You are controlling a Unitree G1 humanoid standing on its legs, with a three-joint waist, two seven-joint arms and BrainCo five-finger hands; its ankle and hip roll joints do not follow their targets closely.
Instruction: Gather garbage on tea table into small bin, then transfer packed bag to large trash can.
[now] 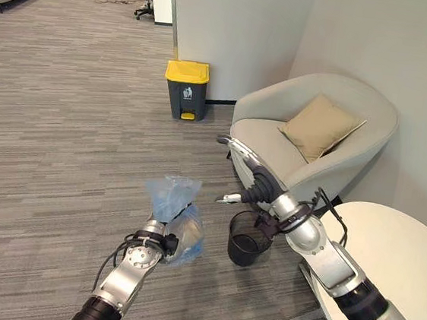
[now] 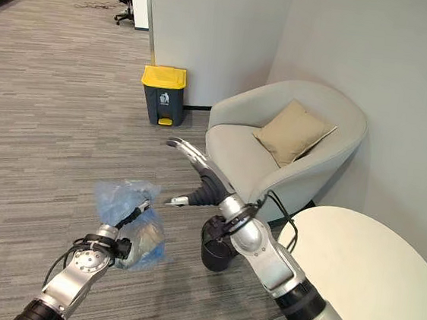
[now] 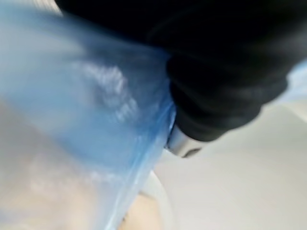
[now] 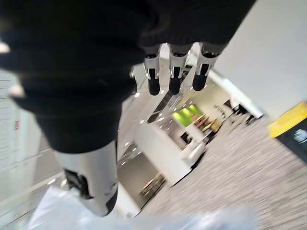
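The left hand [image 1: 164, 240] is held out over the carpeted floor [image 1: 64, 129], its fingers closed round the gathered neck of a blue bag [image 1: 172, 200]. The bag's loose top flares up above the hand, while the full, rounded part bulges out just beside it on the side toward the other arm (in the left wrist view the translucent blue film lies right against the dark cover). The bag hangs clear of the floor.

The right hand [image 2: 200, 175] is raised ahead of the left one and a little higher, empty, its fingers [image 4: 173, 76] straight and spread from the thumb [image 4: 93, 184]; it touches nothing. Below the right forearm, and near the bag, a small black bin [image 1: 247, 240] stands upright on the floor, beside the edge of the round white bench [image 2: 362, 275], which lies behind the right hand under that arm's elbow.

Well beyond both hands, against the wall, stands the large trash can [image 1: 186, 89], dark grey with a yellow lid, shut. Past the right hand sits a pale armchair [image 1: 330, 142] with a tan cushion [image 1: 320, 125] leaning in its seat. The bag and the large trash can are well apart.
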